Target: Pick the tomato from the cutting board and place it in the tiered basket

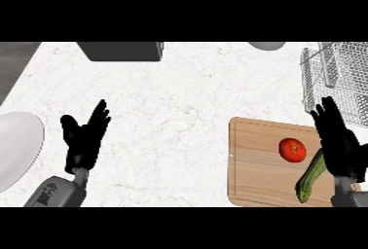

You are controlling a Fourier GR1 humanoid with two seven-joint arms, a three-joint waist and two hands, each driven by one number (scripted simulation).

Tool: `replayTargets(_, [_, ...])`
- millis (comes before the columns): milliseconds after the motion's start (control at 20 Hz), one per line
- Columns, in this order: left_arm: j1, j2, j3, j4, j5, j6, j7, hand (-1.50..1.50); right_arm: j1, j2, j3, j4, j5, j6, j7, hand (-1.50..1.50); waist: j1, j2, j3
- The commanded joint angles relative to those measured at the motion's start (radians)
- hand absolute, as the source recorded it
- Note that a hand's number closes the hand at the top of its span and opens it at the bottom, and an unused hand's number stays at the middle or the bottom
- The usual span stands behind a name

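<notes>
Both hands, left (84,136) and right (339,141), open-fingered; tomato (292,149) on cutting board (262,165); tiered basket (338,78) beyond.

The table (173,97) has a white top with thin speckled marks all over. A dark grey box (120,50) sits at its far edge. Left of the box, past the table's slanted edge, there is a plain grey patch (13,63).

Left hand (84,138) was open at lower left, fingers up. Right hand (338,138) was open at the right, fingers straight, pointing up.
</notes>
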Motion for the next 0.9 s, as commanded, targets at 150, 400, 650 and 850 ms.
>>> replayTargets(150, [0.091,0.141,0.047,0.01,-0.019,-0.068,-0.019,0.0,0.088,0.159,-0.114,0.113,-0.301,0.301,-0.193,1.5,0.006,0.009,0.006])
replayTargets(400, [0.17,0.202,0.072,0.007,0.004,-0.136,-0.053,0.0,0.111,0.286,-0.233,0.108,-0.396,0.426,-0.466,-1.5,0.001,0.004,0.003])
replayTargets(650, [0.183,0.225,0.094,0.018,0.018,-0.183,-0.082,0.0,0.223,0.086,-0.15,0.22,0.032,0.078,-0.418,-1.5,0.022,0.014,-0.007])
replayTargets(850, [0.155,0.237,0.104,0.016,0.021,-0.197,-0.071,0.0,0.267,-0.069,-0.052,0.243,0.236,0.0,-0.29,-1.5,0.025,0.017,-0.008])
